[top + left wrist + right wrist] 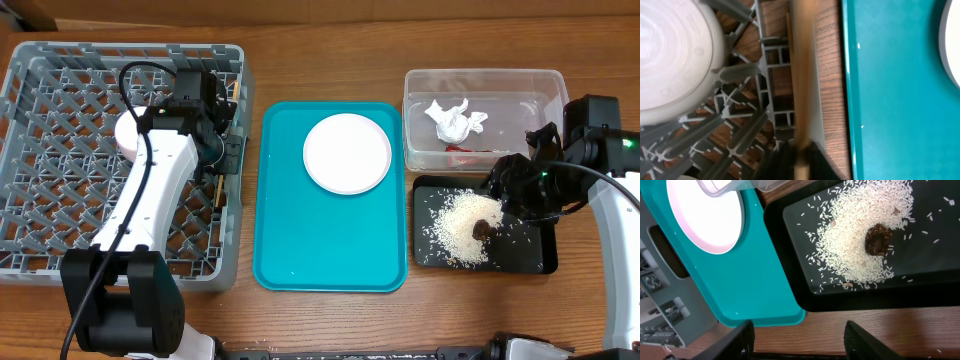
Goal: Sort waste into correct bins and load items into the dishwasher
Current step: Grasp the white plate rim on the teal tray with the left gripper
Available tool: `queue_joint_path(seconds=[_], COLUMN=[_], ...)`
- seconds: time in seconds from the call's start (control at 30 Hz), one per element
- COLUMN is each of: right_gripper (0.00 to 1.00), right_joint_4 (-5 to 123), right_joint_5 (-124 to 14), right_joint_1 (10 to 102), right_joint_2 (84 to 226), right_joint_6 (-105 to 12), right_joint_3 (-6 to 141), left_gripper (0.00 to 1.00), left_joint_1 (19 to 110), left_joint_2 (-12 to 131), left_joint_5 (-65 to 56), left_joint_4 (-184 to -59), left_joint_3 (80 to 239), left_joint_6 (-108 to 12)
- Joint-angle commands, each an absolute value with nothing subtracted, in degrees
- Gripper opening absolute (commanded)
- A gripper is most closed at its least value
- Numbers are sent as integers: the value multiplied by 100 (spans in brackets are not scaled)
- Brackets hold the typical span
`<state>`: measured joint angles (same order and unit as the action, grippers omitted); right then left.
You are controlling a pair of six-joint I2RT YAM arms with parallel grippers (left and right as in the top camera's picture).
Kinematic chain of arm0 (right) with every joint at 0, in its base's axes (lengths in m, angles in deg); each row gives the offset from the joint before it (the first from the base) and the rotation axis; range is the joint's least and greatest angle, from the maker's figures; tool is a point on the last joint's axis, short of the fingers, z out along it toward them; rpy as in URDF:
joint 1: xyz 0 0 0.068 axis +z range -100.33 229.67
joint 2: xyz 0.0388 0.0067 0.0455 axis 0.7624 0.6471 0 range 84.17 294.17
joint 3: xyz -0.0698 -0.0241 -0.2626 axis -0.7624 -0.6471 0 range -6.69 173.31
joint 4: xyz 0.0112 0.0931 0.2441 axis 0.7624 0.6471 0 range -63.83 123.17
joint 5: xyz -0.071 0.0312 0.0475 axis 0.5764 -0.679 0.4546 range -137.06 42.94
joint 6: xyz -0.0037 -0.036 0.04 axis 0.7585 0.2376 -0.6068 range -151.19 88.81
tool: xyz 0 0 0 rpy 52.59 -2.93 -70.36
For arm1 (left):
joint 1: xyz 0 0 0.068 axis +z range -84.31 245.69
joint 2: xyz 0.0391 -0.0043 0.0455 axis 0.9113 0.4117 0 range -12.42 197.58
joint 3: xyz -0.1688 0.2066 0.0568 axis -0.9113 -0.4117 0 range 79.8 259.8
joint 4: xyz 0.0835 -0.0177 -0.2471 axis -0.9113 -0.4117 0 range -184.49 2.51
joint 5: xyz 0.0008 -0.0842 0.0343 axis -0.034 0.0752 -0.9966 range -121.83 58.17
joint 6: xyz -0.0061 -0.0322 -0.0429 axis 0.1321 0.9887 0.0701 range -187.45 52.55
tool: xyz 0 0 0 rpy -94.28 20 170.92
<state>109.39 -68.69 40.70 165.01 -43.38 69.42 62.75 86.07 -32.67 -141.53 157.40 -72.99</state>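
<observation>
My left gripper [802,161] is shut on the wooden chopsticks [801,75], which show blurred and upright over the right wall of the grey dish rack [60,70]. A pale bowl [670,50] lies upside down in the rack beside them. The white plate [347,152] lies on the teal tray. The clear tub [480,80] holds the white napkin [455,120] and the red wrapper [465,155]. The black tray [930,280] holds the rice [860,225] and the brown lump [878,239]. My right gripper [802,345] is open and empty above the black tray.
The teal tray [330,240] lies between the rack and the two bins. My left arm [150,200] stretches across the rack. Bare wooden table [330,320] runs along the front.
</observation>
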Motion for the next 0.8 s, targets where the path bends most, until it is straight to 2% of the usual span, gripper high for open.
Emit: queue_joint_path(seconds=[0.0, 0.07, 0.17, 0.4, 0.67, 0.77], right_gripper=[59, 59, 59, 59, 59, 59], right_joint_4=[10928, 10926, 10931, 10920, 10922, 10922], right_joint_5=[-6858, -6858, -6858, -6858, -6858, -6858], right_joint_1=[4055, 4055, 4055, 4055, 4055, 4055], right_joint_2=[16370, 16370, 16370, 16370, 16370, 16370], right_joint_6=[-4310, -4310, -4310, -4312, -4312, -4312], right_joint_3=[7030, 7030, 7030, 7032, 7030, 7030], left_gripper=[24, 38, 50, 50, 65, 66], left_joint_1=[6306, 6306, 6304, 5882, 4253, 3689], left_joint_2=[8645, 8642, 8616, 8605, 8951, 9333], left_joint_5=[-3333, -3331, -3191, -1084, -2019, -2393], left_joint_4=[-14241, -14359, -14603, -14702, -14039, -13810], left_joint_3=[15872, 16009, 16431, 16953, 16741, 16717], left_joint_6=[-7360, -7295, -7188, -7207, -7885, -8132])
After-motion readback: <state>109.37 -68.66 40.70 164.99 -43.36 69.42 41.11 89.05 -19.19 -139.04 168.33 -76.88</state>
